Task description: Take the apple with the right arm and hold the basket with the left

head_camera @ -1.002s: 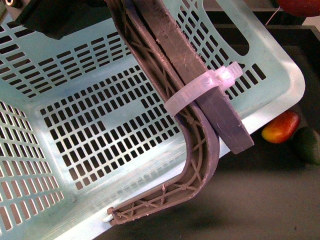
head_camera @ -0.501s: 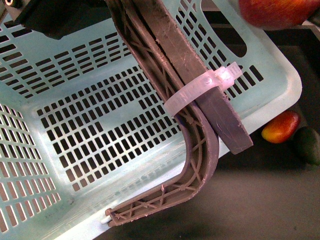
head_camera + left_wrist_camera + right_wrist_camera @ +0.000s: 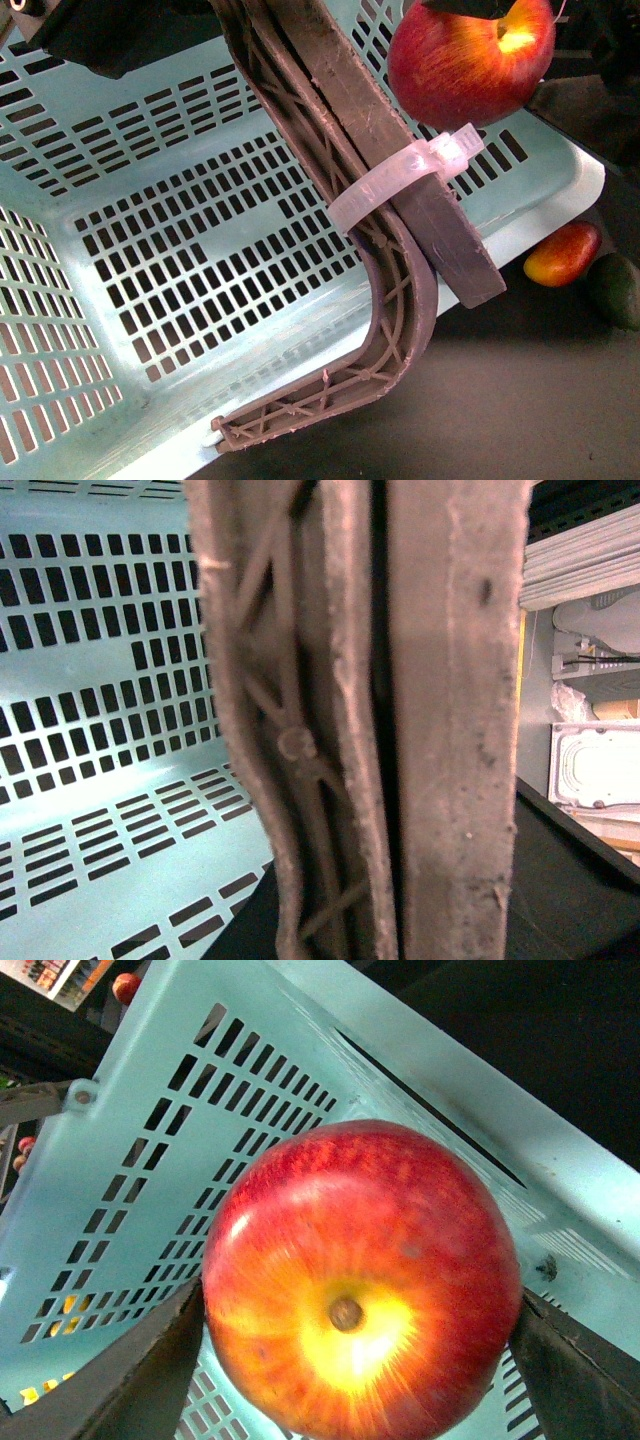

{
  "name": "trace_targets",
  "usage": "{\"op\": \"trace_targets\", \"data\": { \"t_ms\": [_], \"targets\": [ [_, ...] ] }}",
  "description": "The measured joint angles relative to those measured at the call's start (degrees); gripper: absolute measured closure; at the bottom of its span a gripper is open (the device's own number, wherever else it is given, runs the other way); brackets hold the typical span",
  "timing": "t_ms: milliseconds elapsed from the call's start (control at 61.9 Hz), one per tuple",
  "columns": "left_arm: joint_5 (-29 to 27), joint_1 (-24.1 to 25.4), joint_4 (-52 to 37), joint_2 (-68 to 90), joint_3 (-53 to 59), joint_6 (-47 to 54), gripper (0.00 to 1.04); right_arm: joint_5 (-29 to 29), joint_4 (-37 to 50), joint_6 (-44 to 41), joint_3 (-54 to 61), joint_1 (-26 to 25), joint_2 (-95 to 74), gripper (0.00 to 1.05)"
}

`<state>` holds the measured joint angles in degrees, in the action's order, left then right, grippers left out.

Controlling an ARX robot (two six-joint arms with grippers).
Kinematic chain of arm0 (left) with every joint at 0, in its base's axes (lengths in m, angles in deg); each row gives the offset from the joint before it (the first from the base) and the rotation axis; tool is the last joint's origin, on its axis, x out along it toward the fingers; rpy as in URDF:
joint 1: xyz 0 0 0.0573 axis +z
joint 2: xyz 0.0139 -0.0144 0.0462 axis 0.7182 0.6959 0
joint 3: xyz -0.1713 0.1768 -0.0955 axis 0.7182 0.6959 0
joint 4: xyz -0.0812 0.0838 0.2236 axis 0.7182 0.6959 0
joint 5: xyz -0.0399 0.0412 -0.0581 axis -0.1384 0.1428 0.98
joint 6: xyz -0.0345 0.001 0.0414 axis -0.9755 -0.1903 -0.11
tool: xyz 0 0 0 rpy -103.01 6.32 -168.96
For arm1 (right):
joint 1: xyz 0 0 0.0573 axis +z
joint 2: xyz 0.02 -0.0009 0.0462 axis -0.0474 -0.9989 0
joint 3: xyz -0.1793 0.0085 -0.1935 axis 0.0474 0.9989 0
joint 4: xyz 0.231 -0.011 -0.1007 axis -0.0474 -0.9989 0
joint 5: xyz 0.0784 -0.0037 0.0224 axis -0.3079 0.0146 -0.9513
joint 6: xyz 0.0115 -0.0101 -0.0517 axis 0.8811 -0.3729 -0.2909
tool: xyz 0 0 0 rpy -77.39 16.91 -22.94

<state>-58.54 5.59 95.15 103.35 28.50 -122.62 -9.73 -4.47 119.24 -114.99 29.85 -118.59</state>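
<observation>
Right end effector [image 3: 360, 1295] pinches the apple [image 3: 470, 55] over the basket [image 3: 560, 180] wall

Brown ribbed handle [image 3: 440, 730] in close-up, upright through the centre of the frame from top edge to bottom edge, scuffed and dusty. At left of frame, aqua basket [image 3: 100, 680] with slotted walls and floor. At lower right, dark surface [image 3: 570, 880]. Along the right edge, grey slats [image 3: 585, 565] above a white moulded tray [image 3: 600, 770].
</observation>
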Motion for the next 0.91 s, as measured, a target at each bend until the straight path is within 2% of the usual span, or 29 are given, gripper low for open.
{"op": "trace_targets", "data": {
  "t_ms": [162, 388, 533, 566, 582, 647, 695, 760, 905],
  "targets": [
    [0.0, 0.0, 0.0, 0.4, 0.0, -0.2, 0.89, 1.5, -5.2, -2.2, 0.0, -4.5, 4.7, 0.09],
    [-0.6, 0.0, 0.0, 0.4, 0.0, 0.1, 0.89, 10.6, -19.1, -11.6, -0.2, -15.7, 16.3, 0.09],
    [0.7, 0.0, 0.0, 0.4, 0.0, -0.2, 0.89, 10.3, -19.6, -14.1, -0.3, -16.5, 17.5, 0.09],
    [0.6, 0.0, 0.0, 0.4, 0.0, -0.2, 0.89, 8.6, -15.8, -16.4, 0.9, -17.1, 17.6, 0.12],
    [0.5, 0.0, 0.0, 0.4, 0.0, -0.2, 0.89, 5.3, -10.8, -19.4, 2.6, -17.7, 18.0, 0.15],
    [0.0, 0.1, 0.0, 0.4, 0.0, -0.1, 0.89, -0.9, 5.6, -29.8, 9.2, -19.0, 19.6, 0.27],
    [-0.3, 0.1, 0.0, 0.4, 0.0, -0.1, 0.89, -2.7, 13.3, -35.8, 12.8, -19.4, 21.2, 0.36],
    [-0.4, 0.1, 0.0, 0.4, 0.0, -0.1, 0.89, -3.2, 17.5, -41.2, 15.3, -20.3, 23.2, 0.46],
    [-0.3, 0.1, 0.0, 0.4, 0.0, -0.1, 0.89, -4.4, 18.0, -45.6, 19.2, -21.8, 26.7, 0.69]
  ]
}}
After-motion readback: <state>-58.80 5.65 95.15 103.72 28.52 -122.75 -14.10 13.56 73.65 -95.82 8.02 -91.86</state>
